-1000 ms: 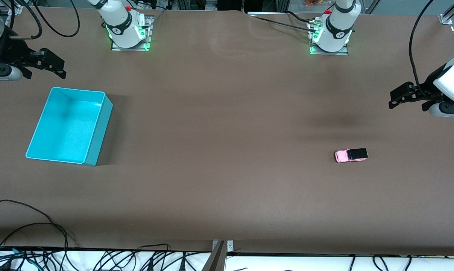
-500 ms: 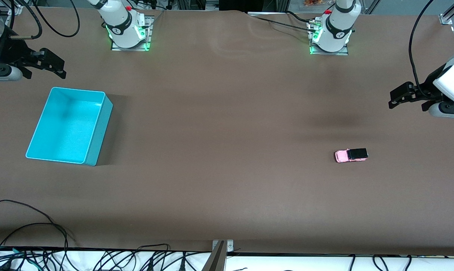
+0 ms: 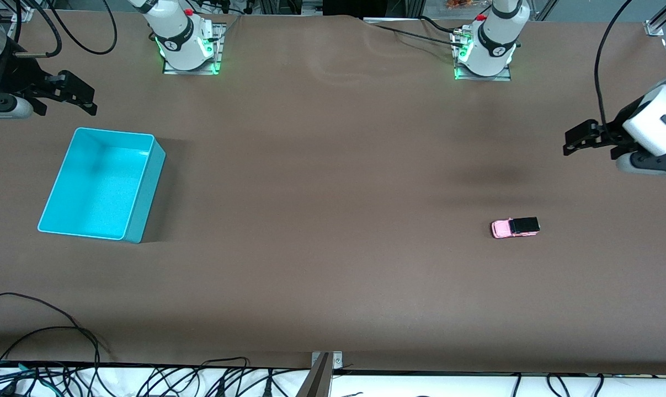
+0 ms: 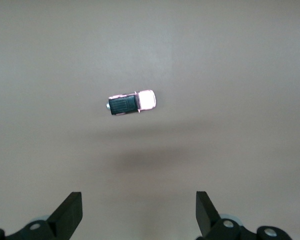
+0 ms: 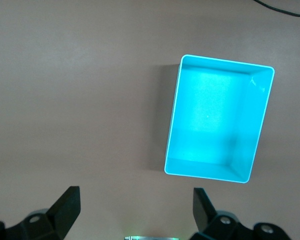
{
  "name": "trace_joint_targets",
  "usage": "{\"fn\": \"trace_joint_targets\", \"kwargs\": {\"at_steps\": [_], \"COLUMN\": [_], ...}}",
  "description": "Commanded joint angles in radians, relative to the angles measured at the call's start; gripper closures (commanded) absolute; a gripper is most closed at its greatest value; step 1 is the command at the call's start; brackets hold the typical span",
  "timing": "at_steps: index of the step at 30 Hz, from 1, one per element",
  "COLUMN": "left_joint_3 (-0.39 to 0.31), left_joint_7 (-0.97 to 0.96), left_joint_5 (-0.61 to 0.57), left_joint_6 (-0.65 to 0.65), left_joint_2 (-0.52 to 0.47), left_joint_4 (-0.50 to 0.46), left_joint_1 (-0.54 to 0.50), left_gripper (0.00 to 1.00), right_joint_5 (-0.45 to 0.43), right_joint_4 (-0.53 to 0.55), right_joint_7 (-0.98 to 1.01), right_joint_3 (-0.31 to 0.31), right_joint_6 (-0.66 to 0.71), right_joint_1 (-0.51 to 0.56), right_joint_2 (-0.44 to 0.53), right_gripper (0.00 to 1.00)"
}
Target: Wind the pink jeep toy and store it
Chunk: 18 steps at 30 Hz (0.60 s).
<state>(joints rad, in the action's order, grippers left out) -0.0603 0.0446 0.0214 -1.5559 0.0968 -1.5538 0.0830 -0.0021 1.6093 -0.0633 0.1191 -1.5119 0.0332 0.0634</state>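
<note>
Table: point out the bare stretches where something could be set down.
Widest free patch: the brown table between turquoise bin and pink jeep toy. Also free: the strip nearer the camera than both. Nowhere is crowded.

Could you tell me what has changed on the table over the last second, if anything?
Only the left tool moved: open and empty, it drifted a little toward the middle of the table and slightly up in the front view. Nothing was taken hold of or let go. The pink toy car stayed where it was on the table, the turquoise bin did not shift, and the right tool waits open above the table near the bin.
</note>
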Motion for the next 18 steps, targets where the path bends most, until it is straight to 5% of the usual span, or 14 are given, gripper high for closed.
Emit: {"fn": "trace_joint_targets", "kwargs": {"at_steps": [1, 18], "left_joint_3": [-0.009, -0.012], "left_joint_7": [0.018, -0.124], "left_joint_5": [-0.023, -0.034], "left_joint_6": [0.014, 0.017], "left_joint_2": [0.027, 0.118], "left_joint_4": [0.011, 0.027], "left_joint_1": [0.014, 0.009], "left_gripper": [0.0, 0.0], "right_joint_5": [0.004, 0.005], "right_joint_4": [-0.005, -0.005], "right_joint_7": [0.002, 0.0], "right_joint_3": [0.002, 0.002], "right_joint_6": [-0.001, 0.001], "right_joint_1": [0.005, 0.005], "right_joint_2": [0.004, 0.004], "right_gripper": [0.0, 0.0]}}
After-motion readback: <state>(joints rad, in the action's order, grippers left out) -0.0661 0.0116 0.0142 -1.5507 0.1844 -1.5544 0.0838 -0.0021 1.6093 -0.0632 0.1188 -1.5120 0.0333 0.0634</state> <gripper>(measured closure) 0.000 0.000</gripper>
